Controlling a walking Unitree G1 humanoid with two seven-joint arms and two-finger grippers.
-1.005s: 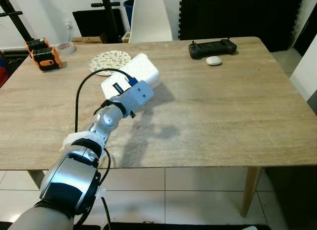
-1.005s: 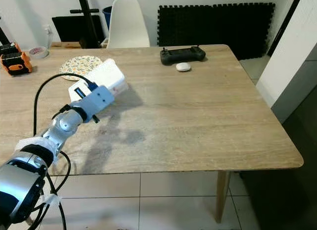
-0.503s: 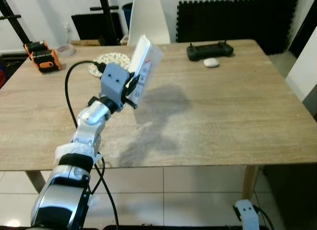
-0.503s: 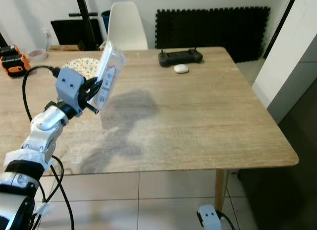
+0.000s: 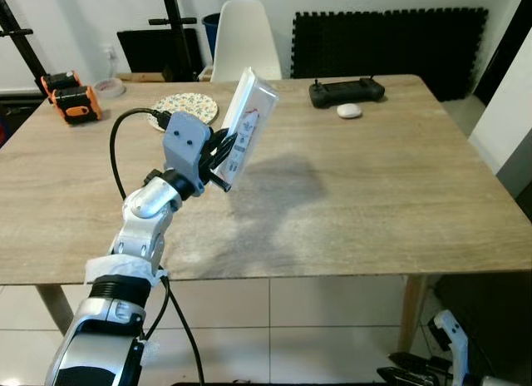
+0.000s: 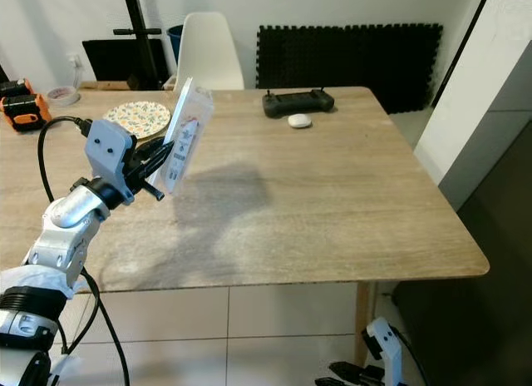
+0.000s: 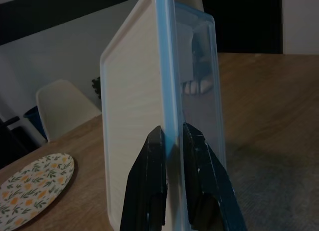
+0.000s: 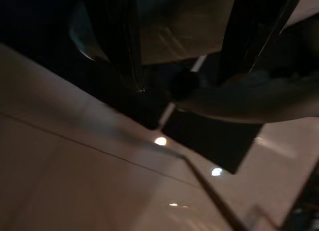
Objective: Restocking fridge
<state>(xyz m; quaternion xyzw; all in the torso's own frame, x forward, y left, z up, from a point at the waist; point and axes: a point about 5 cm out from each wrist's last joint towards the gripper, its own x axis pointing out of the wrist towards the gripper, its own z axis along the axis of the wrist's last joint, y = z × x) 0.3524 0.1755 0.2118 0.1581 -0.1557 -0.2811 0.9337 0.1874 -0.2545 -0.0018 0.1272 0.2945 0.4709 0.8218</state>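
My left gripper (image 5: 223, 149) is shut on the rim of a flat clear food container with a white lid (image 5: 247, 120). It holds the container on edge, tilted, well above the wooden table (image 5: 374, 195). In the left wrist view the two black fingers (image 7: 150, 191) pinch the container's rim (image 7: 134, 101) from both sides. My right gripper (image 8: 182, 84) hangs low beside the table's front right corner, fingers (image 8: 114, 37) apart over the tiled floor with nothing between them; the arm (image 5: 449, 344) shows at the bottom right.
A floral plate (image 5: 184, 108) lies behind the container. A black controller (image 5: 347, 90) and a small white puck (image 5: 348, 111) sit at the table's far side, orange-black battery packs (image 5: 68, 95) at far left. A white chair (image 5: 243, 37) stands behind; a white panel (image 6: 490, 95) rises at right.
The left gripper took the container off the table and raised it from flat to on edge. The camera shifted a little, and the right arm came into view at the bottom right.
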